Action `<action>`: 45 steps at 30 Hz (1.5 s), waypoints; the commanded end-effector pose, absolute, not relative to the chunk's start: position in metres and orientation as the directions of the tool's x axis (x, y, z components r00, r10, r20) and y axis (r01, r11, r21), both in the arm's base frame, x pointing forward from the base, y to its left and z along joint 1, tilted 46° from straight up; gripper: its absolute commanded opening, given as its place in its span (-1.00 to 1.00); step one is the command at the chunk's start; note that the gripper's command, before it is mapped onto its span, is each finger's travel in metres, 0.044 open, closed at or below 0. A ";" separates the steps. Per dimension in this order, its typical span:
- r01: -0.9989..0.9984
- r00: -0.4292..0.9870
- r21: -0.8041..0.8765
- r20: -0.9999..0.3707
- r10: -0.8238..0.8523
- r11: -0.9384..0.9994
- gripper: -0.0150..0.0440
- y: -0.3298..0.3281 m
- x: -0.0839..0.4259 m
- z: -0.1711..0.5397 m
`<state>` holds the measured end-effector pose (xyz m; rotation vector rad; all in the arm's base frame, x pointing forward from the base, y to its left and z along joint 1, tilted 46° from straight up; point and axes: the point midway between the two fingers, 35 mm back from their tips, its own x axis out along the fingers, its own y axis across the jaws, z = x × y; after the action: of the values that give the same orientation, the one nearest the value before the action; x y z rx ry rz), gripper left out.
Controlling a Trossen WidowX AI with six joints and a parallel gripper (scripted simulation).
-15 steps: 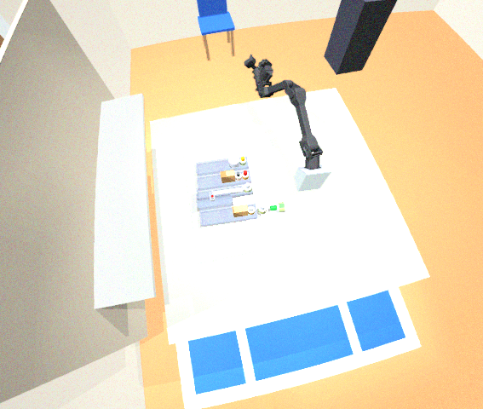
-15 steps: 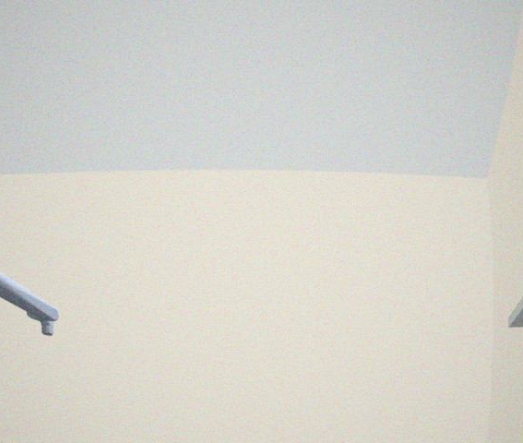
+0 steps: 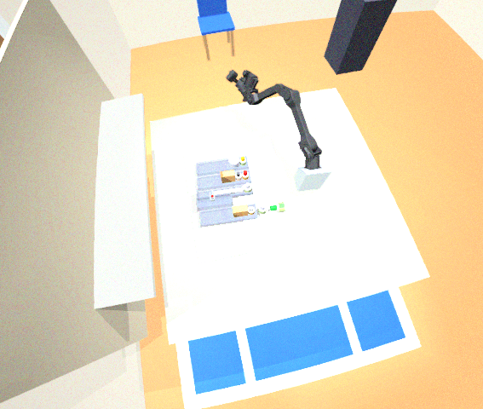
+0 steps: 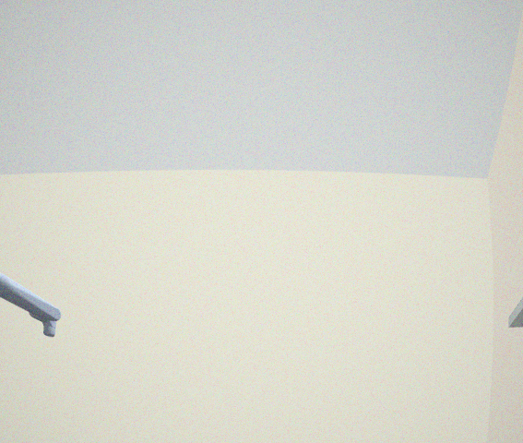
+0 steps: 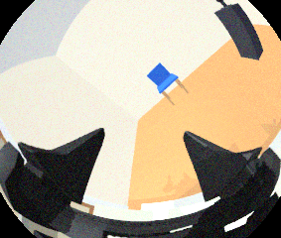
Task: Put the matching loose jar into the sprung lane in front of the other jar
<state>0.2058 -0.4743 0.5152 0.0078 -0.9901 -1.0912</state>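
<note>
- The step in hand looks like the very start of the pick: the black gripper (image 3: 238, 74) (image 5: 144, 134) hangs out beyond the table's upper edge in the top view, well apart from the jars.
- The grey multi-lane tray (image 3: 221, 218) lies on the white table (image 3: 320, 246), nearer its left edge than its right, lane fronts toward the right edge.
- Just off the tray's front corner nearest the table's lower edge is a small pale jar (image 3: 262, 210). Right of it, farther from the table's left edge, is a green-and-pale container (image 3: 281, 206), apparently on its side.
- A whitish jar (image 3: 247, 188) is at the front of a middle lane, with a long white strip (image 3: 228, 191) behind it; I take this for the sprung lane. The pale jar seems the likeliest match, but labels are too small to settle it.
- Next, the arm needs to swing back over the table, confirm the match and come down around the loose jar. Later it should press the row back steadily from the front, lower the jar behind the stop, and ease off before releasing.
- The claw is spread wide, black fingers well apart, pinching nothing and touching nothing. The wrist view shows only room beyond them, with a blue chair (image 3: 216, 23) (image 5: 161, 76).
</note>
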 end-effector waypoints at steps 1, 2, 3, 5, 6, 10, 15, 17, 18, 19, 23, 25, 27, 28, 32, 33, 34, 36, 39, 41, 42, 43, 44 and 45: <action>0.737 0.158 0.462 0.592 -0.790 0.493 1.00 -0.481 0.238 0.486; 0.734 0.179 0.468 0.567 -0.804 0.493 1.00 -0.481 0.250 0.477; 0.731 0.202 0.472 0.539 -0.818 0.492 1.00 -0.481 0.262 0.468; 0.727 0.249 0.480 0.481 -0.840 0.491 1.00 -0.480 0.287 0.448; 0.729 0.274 0.479 0.449 -0.850 0.489 1.00 -0.478 0.299 0.437; 0.740 0.377 0.466 0.308 -0.873 0.484 1.00 -0.465 0.348 0.391; 0.758 0.489 0.429 0.123 -0.863 0.491 1.00 -0.436 0.403 0.331; 0.759 0.526 0.423 0.049 -0.849 0.494 1.00 -0.420 0.425 0.306; 0.761 0.542 0.418 0.012 -0.840 0.497 1.00 -0.412 0.436 0.294; 0.762 0.557 0.413 -0.025 -0.830 0.499 1.00 -0.402 0.445 0.282; 0.771 0.602 0.380 -0.175 -0.779 0.511 1.00 -0.362 0.479 0.231; 0.776 0.615 0.358 -0.248 -0.749 0.519 1.00 -0.340 0.493 0.206; 0.781 0.621 0.331 -0.321 -0.715 0.530 1.00 -0.315 0.504 0.181; 0.783 0.621 0.316 -0.357 -0.698 0.536 1.00 -0.303 0.509 0.168; 0.787 0.604 0.245 -0.492 -0.627 0.567 1.00 -0.250 0.521 0.120; 0.786 0.596 0.225 -0.523 -0.609 0.576 1.00 -0.237 0.523 0.108; 0.785 0.586 0.204 -0.553 -0.592 0.585 1.00 -0.224 0.524 0.097; 0.780 0.561 0.162 -0.608 -0.561 0.605 1.00 -0.198 0.523 0.076; 0.768 0.522 0.103 -0.672 -0.525 0.632 1.00 -0.166 0.519 0.050; 0.759 0.497 0.068 -0.704 -0.507 0.648 1.00 -0.148 0.515 0.037; 0.755 0.487 0.056 -0.715 -0.502 0.654 1.00 -0.142 0.514 0.032; 0.751 0.480 0.046 -0.722 -0.498 0.659 1.00 -0.137 0.513 0.028; 0.745 0.473 0.033 -0.730 -0.493 0.666 1.00 -0.130 0.512 0.024; 0.737 0.463 0.015 -0.740 -0.488 0.676 1.00 -0.122 0.510 0.019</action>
<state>0.5176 -0.1373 0.0341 0.3821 0.7194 -0.7707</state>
